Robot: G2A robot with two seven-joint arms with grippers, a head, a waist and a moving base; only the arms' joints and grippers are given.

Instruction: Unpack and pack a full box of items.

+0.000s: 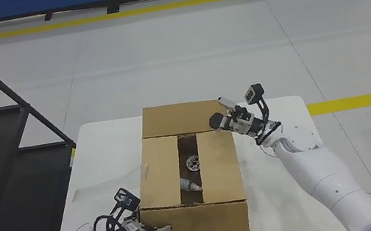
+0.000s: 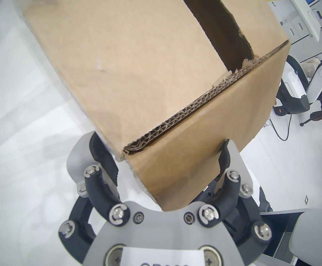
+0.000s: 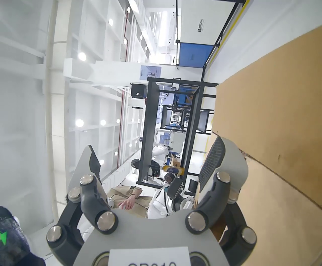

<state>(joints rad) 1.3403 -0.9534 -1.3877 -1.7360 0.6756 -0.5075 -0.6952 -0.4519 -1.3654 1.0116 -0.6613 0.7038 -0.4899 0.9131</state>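
We list: cardboard box [image 1: 160, 172] on worktop [image 1: 105, 167], flaps ajar; left claw [image 2: 163, 151] spread wide astride its near corner; right claw [image 3: 154, 148] open, empty.

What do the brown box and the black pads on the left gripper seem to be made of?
The brown box: corrugated cardboard, matte; the fluted layer shows at its cut edge. The black pads of the left gripper: probably rubber, dull and unreflective.

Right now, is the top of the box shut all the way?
No, the box has a wide gap along the middle of its top, and things show inside.
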